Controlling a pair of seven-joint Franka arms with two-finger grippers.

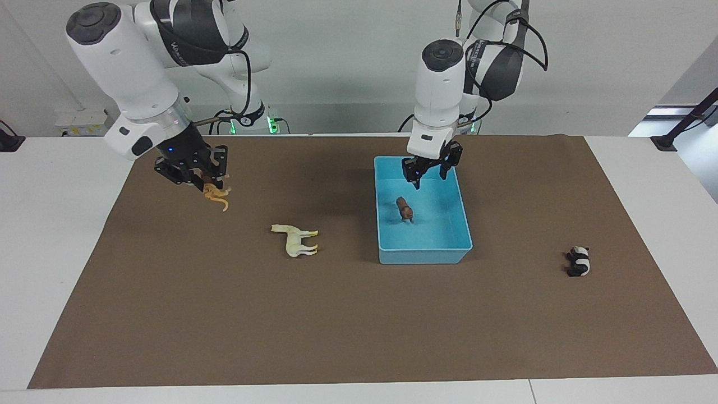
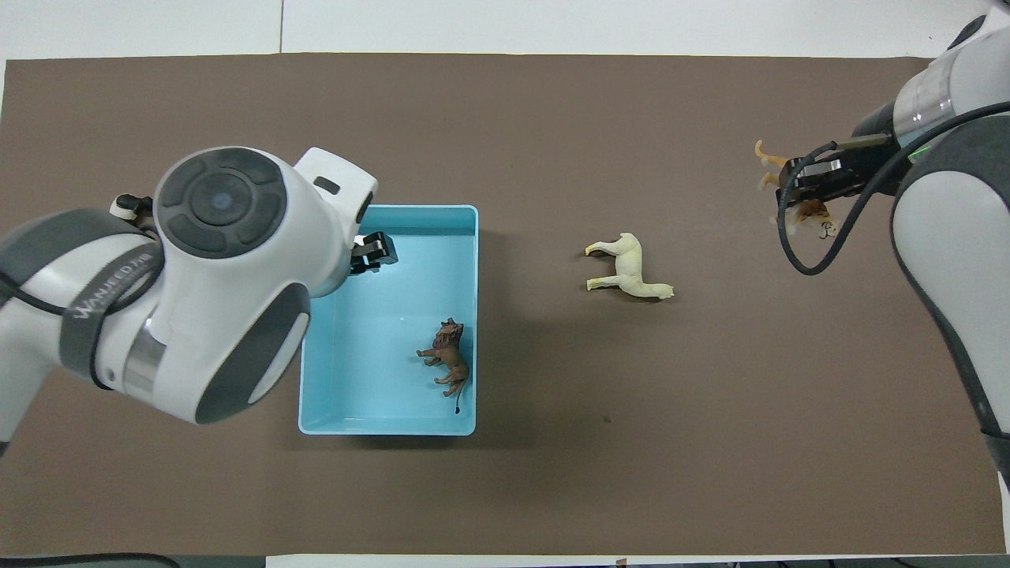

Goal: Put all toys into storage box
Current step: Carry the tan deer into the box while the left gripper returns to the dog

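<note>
My left gripper (image 1: 429, 173) hangs open over the storage box (image 1: 423, 255), where the lion (image 1: 404, 208) lies lengthwise, head away from me. My right gripper (image 1: 208, 182) clamps the tiger (image 1: 217, 196) above the desk's (image 1: 67, 235) right-arm end.

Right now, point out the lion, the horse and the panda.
lion (image 2: 448, 356), overhead view, on its brown body, inside the storage box.
horse (image 1: 295, 239), facing view, on its cream flank.
panda (image 1: 579, 261), facing view, on its black-and-white body.
</note>
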